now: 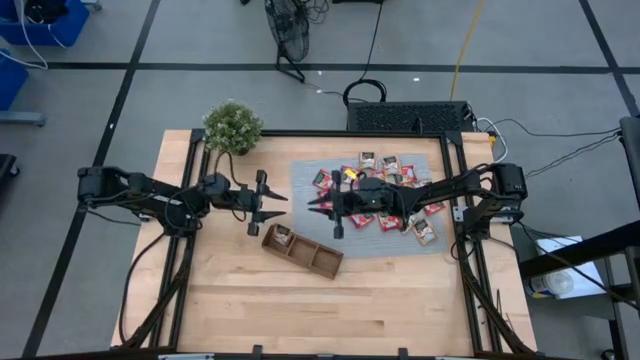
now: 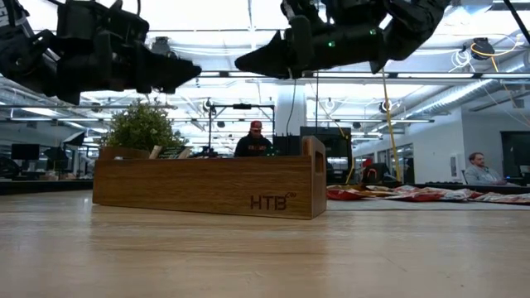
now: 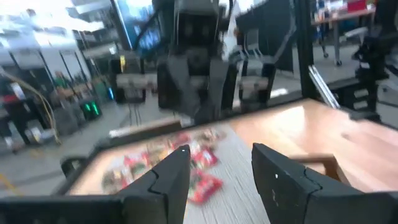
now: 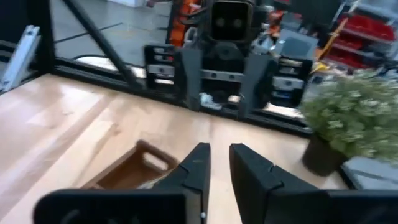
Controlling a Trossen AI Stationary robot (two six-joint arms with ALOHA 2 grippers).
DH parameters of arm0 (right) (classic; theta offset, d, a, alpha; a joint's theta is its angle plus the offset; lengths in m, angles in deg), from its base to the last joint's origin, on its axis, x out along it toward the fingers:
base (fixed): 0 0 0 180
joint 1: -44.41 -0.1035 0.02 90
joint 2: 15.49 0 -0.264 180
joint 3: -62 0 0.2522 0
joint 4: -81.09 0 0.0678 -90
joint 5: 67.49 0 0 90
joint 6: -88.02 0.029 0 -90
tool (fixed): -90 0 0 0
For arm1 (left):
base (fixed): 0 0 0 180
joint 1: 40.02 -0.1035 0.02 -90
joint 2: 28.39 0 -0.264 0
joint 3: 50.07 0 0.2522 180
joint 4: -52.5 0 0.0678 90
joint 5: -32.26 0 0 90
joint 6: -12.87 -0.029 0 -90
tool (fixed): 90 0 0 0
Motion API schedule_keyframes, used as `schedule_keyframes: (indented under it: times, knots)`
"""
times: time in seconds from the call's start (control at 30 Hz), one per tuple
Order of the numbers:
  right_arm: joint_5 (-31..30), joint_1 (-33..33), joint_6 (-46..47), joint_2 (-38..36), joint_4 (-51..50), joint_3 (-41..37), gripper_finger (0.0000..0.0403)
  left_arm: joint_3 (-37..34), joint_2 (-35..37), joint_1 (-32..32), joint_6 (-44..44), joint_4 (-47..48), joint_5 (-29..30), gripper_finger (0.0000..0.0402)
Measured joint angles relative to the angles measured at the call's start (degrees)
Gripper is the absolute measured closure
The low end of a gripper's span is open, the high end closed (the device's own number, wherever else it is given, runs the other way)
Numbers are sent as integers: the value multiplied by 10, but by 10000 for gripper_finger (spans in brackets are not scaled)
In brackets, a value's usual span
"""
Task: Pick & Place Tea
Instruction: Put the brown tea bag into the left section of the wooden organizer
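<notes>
Several red, orange and green tea sachets (image 1: 385, 165) lie spread on a grey mat (image 1: 300, 180) at the table's far right; they also show in the left wrist view (image 3: 199, 180). The brown wooden tray (image 1: 320, 260) lies on the table in front of the mat, with one sachet (image 1: 283, 235) in its left compartment. My left gripper (image 1: 278, 205) hovers open above the table, left of the mat, fingers level and empty (image 3: 217, 152). My right gripper (image 1: 313, 204) faces it over the mat's left edge. Its fingers (image 4: 219, 152) stand a narrow gap apart with nothing between them.
A potted plant (image 1: 232, 127) stands at the table's far left corner. Black frame rails (image 1: 455, 190) run along the table's sides. Bare wood (image 1: 400, 300) lies in front of the tray. In the low view people (image 2: 252, 141) sit in the room beyond the table.
</notes>
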Motion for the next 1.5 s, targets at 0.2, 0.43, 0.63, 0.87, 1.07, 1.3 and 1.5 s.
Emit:
schedule_keyframes:
  times: [0.2, 0.43, 0.63, 0.87, 1.07, 1.3, 1.5]
  knots:
    - [1, 2, 87, 28, -122, 51, 344, 0, 0, 0, -9, 42, 36, 227]
    - [94, 2, 200, 148, -204, 153, 264, 0, 0, -3, -46, 44, 51, 227]
    - [121, -1, 228, 191, -254, 218, 223, 0, 3, -5, -22, 51, 60, 227]
    - [121, -3, 277, 199, -247, 218, 218, 0, 3, -5, -20, 61, 60, 227]
    - [120, -11, 291, 230, -216, 218, 221, 0, 3, -5, -20, 61, 64, 227]
    - [119, -10, 306, 244, -181, 217, 223, 0, 3, -5, -18, 61, 64, 227]
    - [119, -10, 306, 244, -180, 217, 244, 0, 3, -5, -18, 61, 64, 227]
